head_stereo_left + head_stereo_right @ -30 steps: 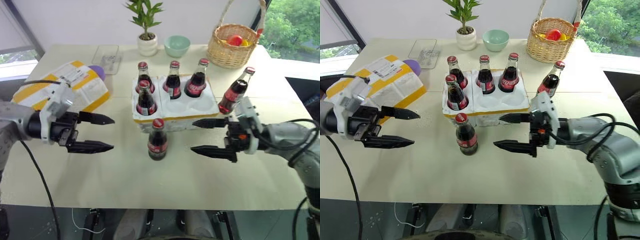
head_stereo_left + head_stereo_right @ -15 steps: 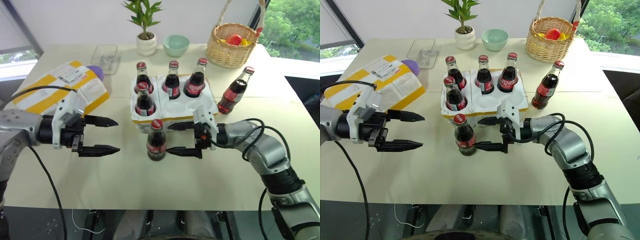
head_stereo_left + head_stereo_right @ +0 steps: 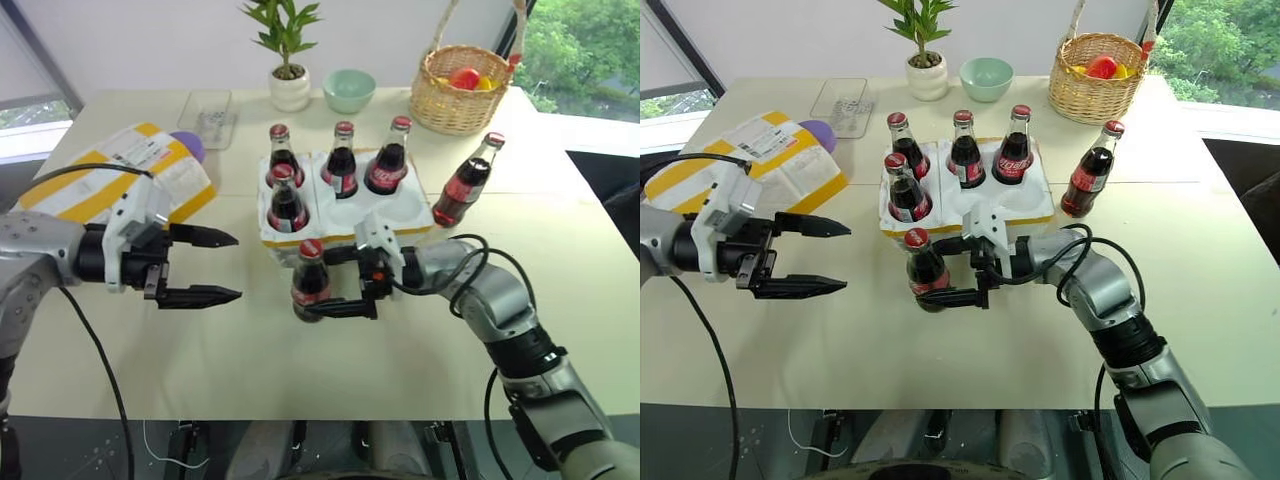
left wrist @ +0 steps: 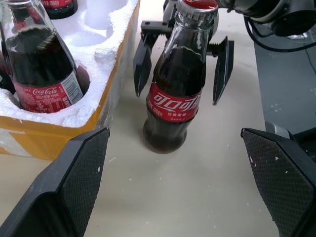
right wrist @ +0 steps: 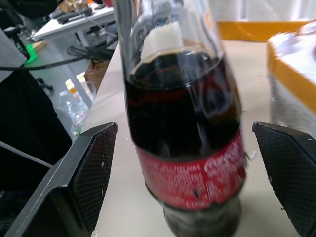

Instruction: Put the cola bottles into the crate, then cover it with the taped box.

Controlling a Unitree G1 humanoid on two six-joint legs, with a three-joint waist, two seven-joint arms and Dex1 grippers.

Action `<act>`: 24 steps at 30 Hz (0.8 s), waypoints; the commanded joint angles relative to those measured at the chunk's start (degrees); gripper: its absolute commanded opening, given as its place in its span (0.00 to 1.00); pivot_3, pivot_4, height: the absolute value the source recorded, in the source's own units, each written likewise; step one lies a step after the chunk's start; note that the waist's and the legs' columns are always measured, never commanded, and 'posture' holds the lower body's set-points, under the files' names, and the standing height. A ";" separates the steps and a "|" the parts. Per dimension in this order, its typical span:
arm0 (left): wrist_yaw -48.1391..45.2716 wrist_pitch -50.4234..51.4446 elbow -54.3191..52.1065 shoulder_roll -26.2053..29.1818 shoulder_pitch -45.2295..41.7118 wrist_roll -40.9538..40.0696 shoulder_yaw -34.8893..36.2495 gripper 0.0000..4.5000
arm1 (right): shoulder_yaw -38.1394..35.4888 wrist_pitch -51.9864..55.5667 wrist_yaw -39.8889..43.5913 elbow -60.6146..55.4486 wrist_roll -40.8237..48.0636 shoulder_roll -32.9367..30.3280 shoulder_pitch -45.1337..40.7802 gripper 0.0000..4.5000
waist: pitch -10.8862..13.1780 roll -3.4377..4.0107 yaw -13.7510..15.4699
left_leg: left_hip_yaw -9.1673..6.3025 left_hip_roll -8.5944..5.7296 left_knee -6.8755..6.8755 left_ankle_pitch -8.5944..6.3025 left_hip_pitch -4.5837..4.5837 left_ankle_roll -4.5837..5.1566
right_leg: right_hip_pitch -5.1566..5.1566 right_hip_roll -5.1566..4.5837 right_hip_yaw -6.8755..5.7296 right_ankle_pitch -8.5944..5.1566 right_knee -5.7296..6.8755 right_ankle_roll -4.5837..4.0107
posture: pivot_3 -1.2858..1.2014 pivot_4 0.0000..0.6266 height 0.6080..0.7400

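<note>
The upright cola bottle (image 3: 311, 282) on the counter (image 3: 250, 360) stands between the right tool's (image 3: 335, 281) open fingers; left tool (image 3: 222, 267), open, waits at nine o'clock

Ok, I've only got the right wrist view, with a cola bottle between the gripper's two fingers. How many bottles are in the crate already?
Observer: Four cola bottles stand in the crate; its front middle and front right wells are empty.
Operator: And where's the sixth one?
Observer: It stands on the table to the right of the crate, near the wicker basket: the outlying bottle. The left gripper hangs open on the other side of your bottle, apart from it. The right gripper is open around that bottle.
</note>
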 commanded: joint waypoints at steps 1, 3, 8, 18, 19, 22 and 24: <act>-0.18 -1.28 0.40 0.36 -1.61 0.08 0.06 0.99 | 0.65 -1.08 0.38 0.16 -0.70 1.57 -1.05 1.00 | 0.00 0.00 -0.02 | 0.00 0.00 0.00 0.00 0.00 0.00 | 0.00 0.00 0.00 0.00 0.00 0.00 | 0.52 0.24 0.94; -0.29 -1.65 0.86 0.48 -1.87 0.26 -0.23 0.99 | 1.26 -0.92 0.17 0.67 -1.20 2.60 -1.08 1.00 | 0.00 0.00 -0.14 | 0.00 0.00 0.00 0.00 0.00 0.01 | -0.01 0.01 0.00 0.00 0.00 0.00 | 0.52 0.24 0.94; -0.19 -1.79 1.24 0.58 -2.45 0.17 -0.52 1.00 | 0.87 0.02 0.94 -1.22 -0.69 2.56 -0.22 0.64 | 0.00 0.00 -0.30 | 0.01 0.00 -0.05 0.04 0.00 -0.06 | -0.05 0.02 0.01 0.00 0.03 0.00 | 0.52 0.24 0.94; -0.93 -2.93 3.67 -0.13 -4.96 1.12 -2.39 1.00 | -8.69 6.78 2.30 -11.21 8.89 -4.70 0.03 0.62 | 0.01 0.00 -0.09 | 0.00 -0.01 -0.05 -0.06 0.00 0.11 | -0.05 0.02 0.02 0.00 0.02 0.00 | 0.52 0.24 0.94; -0.91 -2.94 3.92 -0.36 -5.48 1.05 -2.61 1.00 | -11.65 8.79 1.29 -11.70 11.55 -5.32 -1.49 0.62 | 0.01 0.00 -0.07 | -0.01 0.00 -0.05 -0.06 0.00 0.11 | -0.05 0.02 0.02 0.00 0.03 0.00 | 0.52 0.24 0.94; -0.74 -3.02 4.36 -1.38 -7.06 1.01 -3.43 1.00 | -20.65 13.42 -3.43 -8.69 17.30 -6.90 -9.62 0.62 | 0.06 0.04 -0.10 | -0.01 0.01 -0.05 -0.06 -0.01 0.10 | -0.06 0.02 0.02 0.01 0.04 -0.01 | 0.52 0.24 0.94; -0.73 -2.98 4.41 -2.00 -7.53 0.99 -3.59 1.00 | -23.72 15.44 -5.67 -5.69 18.97 -7.64 -14.40 0.62 | 0.06 0.04 -0.18 | 0.02 0.00 -0.06 -0.06 -0.03 0.10 | -0.09 0.00 0.04 0.03 0.02 -0.03 | 0.52 0.24 0.94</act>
